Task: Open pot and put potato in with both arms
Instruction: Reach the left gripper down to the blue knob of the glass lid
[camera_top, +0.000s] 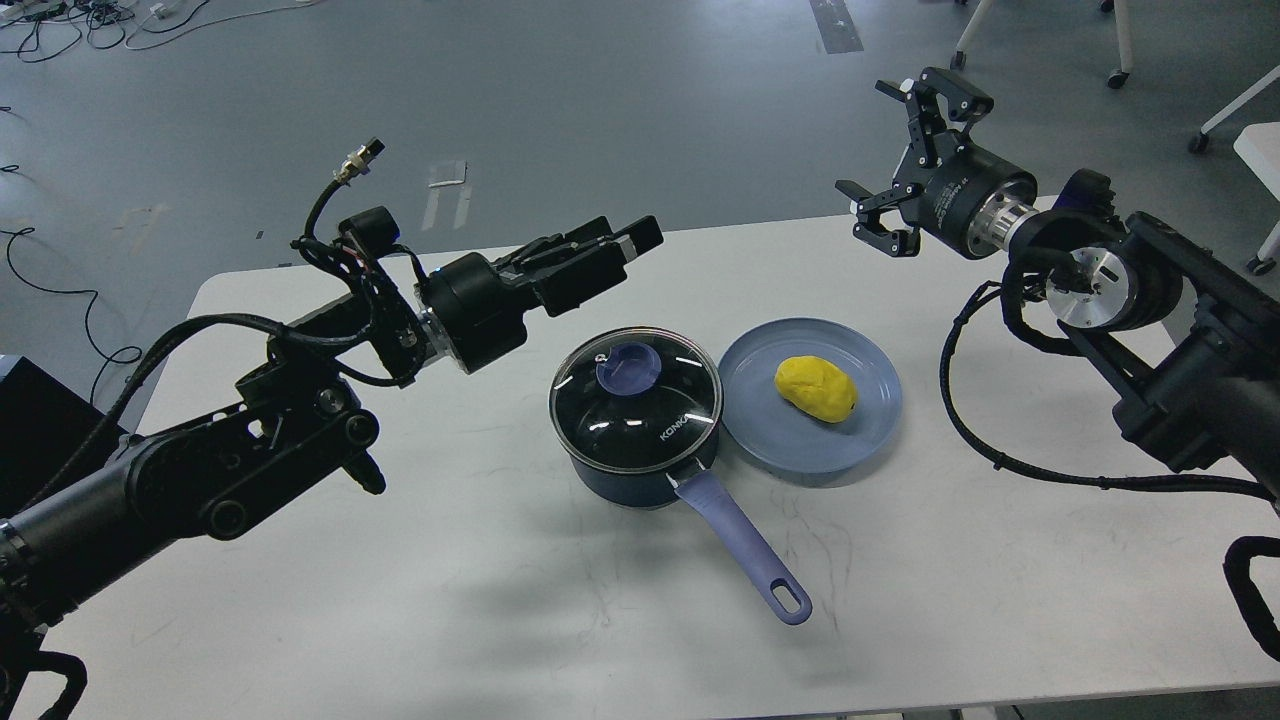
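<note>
A dark blue pot (640, 470) stands mid-table with its glass lid (660, 420) on; the lid has a blue knob (628, 366). The pot's long blue handle (745, 550) points to the front right. A yellow potato (816, 388) lies on a blue plate (765, 440) just right of the pot. My left gripper (625, 248) hovers above and left of the lid, pointing right, seen side-on so its fingers overlap. My right gripper (885, 155) is open and empty, high above the table's far right, behind the plate.
The white table (400, 600) carries only the pot and plate. Cables (60, 290) lie on the grey floor beyond the far edge. Chair legs on casters (1115, 75) stand at the back right.
</note>
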